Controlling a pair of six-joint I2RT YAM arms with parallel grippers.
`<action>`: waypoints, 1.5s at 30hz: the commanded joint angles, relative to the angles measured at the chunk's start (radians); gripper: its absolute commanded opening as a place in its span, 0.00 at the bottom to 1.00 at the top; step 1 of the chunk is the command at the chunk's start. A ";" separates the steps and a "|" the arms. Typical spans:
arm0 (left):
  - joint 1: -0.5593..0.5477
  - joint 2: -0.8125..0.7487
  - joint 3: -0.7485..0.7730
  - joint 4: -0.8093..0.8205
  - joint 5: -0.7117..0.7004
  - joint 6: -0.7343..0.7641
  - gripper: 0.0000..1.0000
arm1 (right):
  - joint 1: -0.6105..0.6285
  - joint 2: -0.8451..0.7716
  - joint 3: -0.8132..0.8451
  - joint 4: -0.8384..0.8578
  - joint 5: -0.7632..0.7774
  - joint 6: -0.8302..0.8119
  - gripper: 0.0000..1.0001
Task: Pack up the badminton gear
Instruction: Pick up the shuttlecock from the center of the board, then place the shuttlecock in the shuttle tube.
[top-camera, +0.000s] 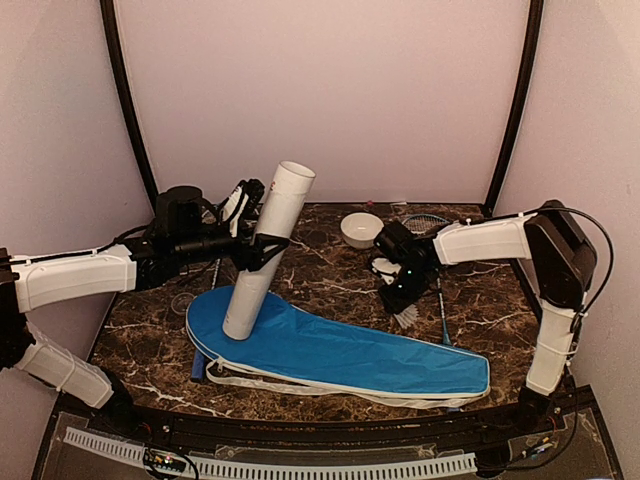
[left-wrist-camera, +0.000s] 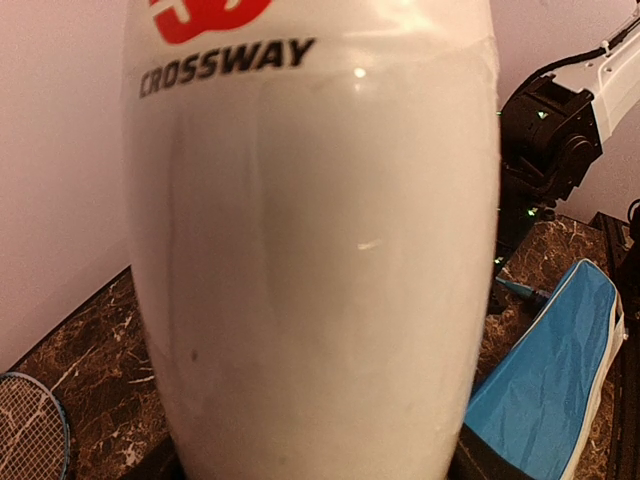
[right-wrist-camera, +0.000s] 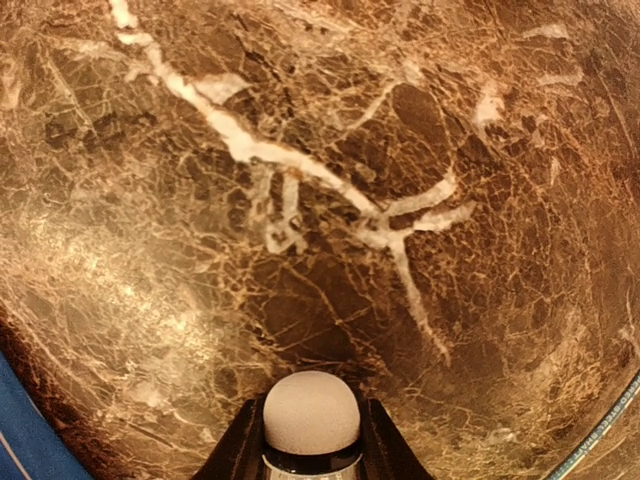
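1. The right pincer (top-camera: 403, 303) has a shuttlecock (right-wrist-camera: 311, 410) by its cork, one finger tight on either side, low over the table (top-camera: 330, 275).
2. The left pincer (top-camera: 262, 250) is clamped round the middle of the tube (top-camera: 285, 195). The tube leans, with its open mouth up above that pincer and its foot below, resting on the cover (top-camera: 340, 350).
3. I judge the step to be loading the tube. Lift straight up first, then carry the shuttlecock to the mouth, match the tube's lean and go in cork first. Let go only once the cork is past the rim. The left pincer should simply hold firm.
4. Hard to tell:
   - The tube fills the left wrist view, so that pincer's fingers are hidden there.
   - The right wrist view cuts off the feathers.
   - The tube's inside cannot be seen.
   - One racket (top-camera: 425, 221) lies beyond the right pincer, partly covered. Another (left-wrist-camera: 30, 430) shows only an edge.
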 joint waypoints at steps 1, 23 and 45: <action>-0.005 -0.047 -0.004 0.018 0.009 0.015 0.68 | 0.002 -0.066 0.014 0.040 -0.035 0.036 0.26; -0.162 -0.066 -0.020 0.029 0.033 0.021 0.68 | 0.022 -0.738 -0.161 0.653 -0.272 0.418 0.18; -0.188 -0.074 -0.024 0.033 0.046 0.026 0.68 | 0.329 -0.544 -0.041 1.170 -0.056 0.362 0.18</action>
